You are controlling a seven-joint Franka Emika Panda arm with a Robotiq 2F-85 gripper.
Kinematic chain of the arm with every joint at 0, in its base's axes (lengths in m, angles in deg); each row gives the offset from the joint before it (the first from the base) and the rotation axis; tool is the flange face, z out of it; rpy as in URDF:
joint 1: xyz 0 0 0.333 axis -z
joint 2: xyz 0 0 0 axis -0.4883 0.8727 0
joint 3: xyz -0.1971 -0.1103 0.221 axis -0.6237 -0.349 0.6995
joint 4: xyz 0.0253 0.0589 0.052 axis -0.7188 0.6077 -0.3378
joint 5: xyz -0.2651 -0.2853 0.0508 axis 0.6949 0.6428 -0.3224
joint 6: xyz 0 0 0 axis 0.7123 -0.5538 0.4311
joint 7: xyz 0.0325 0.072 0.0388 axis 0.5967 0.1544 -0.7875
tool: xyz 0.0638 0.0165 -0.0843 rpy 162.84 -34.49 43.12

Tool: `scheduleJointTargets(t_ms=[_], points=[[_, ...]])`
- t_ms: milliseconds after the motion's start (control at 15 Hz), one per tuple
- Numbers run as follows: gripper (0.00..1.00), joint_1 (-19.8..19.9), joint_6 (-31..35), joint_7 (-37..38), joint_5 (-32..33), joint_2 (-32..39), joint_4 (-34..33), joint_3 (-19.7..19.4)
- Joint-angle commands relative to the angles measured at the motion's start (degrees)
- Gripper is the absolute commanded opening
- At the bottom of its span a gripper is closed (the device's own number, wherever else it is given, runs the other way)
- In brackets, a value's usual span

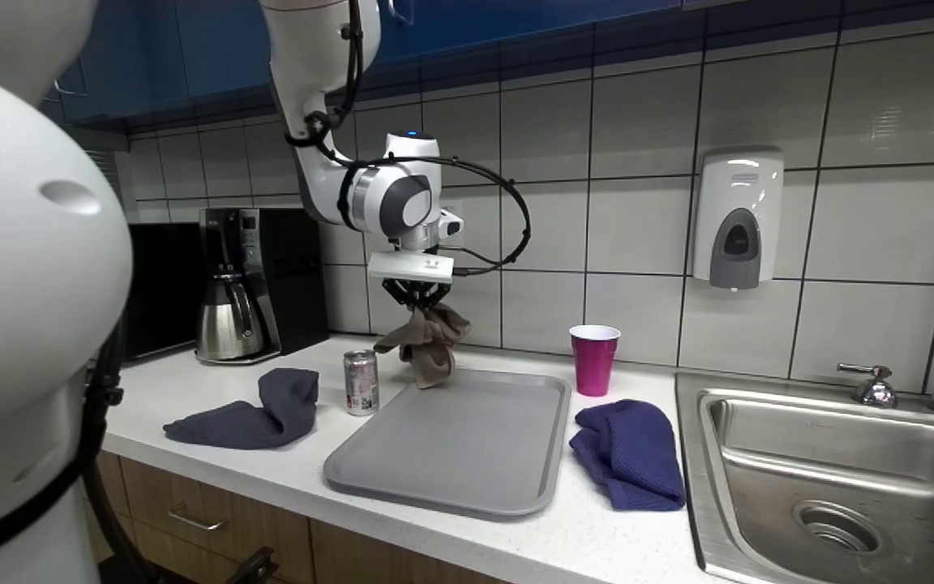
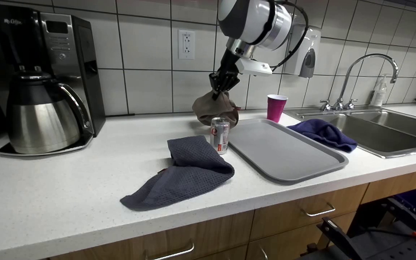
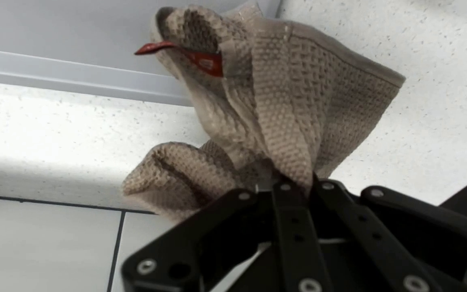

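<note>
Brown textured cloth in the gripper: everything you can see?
Brown textured cloth, soft woven fabric by its look, with a stitched hem and a small red tag. It hangs bunched in loose folds, pinched by the black two-finger gripper, one corner flaring out. It is near a corner of the rectangular grey tray; whether it touches the tray cannot be told.

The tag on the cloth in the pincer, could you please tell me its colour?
The tag is red; it shows best in the wrist view.
</note>
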Motion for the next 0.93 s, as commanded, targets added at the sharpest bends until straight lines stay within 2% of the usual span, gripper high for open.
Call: scheduleJointTargets(t_ms=[0, 867], points=[[0.01, -1.0, 1.5, 2.7, 2.9, 0.9, -1.3, 0.5], [0.01, -6.1, 3.1, 9.2, 9.7, 3.7, -4.0, -0.6]])
